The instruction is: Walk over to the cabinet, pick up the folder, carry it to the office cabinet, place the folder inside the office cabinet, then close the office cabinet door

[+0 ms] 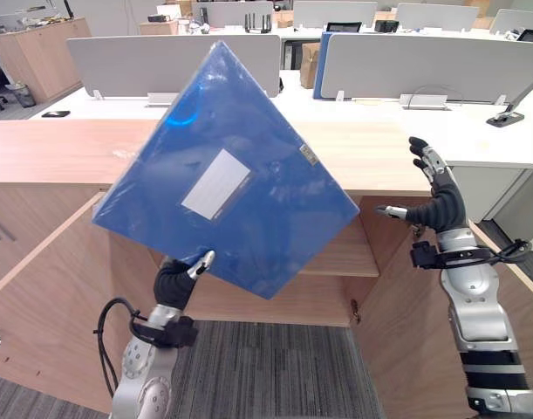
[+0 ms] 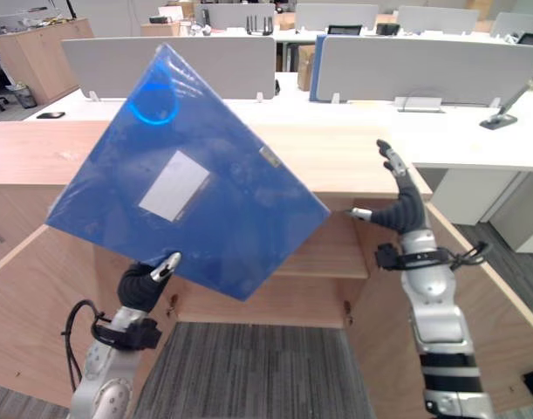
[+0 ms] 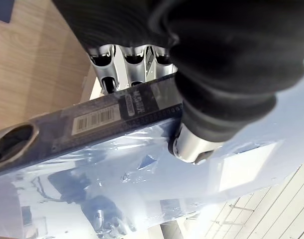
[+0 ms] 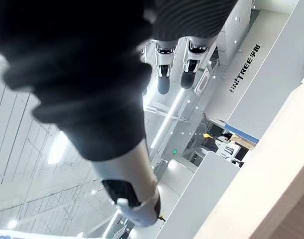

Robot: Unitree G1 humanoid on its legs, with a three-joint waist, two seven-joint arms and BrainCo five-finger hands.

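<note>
Presently the blue folder is held up in the air in front of the open office cabinet, tilted onto one corner so that it stands as a diamond, with its broad face toward the head camera. The left hand grips it by the lower left edge. In the left wrist view the fingers lie curled behind the spine and the thumb presses on the wrapped front face, so the folder is pinched between them. A blank white label sits near the middle of the face, and a small sticker lies close to the upper right edge. On the spine there is a barcode sticker beside a round finger hole; the print on these is too fine to make out. The folder is covered in clear glossy film. The right hand is raised beside the cabinet's upper right corner, clear of the folder, its fingers spread and straight, holding nothing. Both cabinet doors stand swung outward, the left door and the right door, and a wooden shelf shows inside behind the folder. Grey carpet lies before the cabinet. Behind it runs a white table with grey partition screens.
</note>
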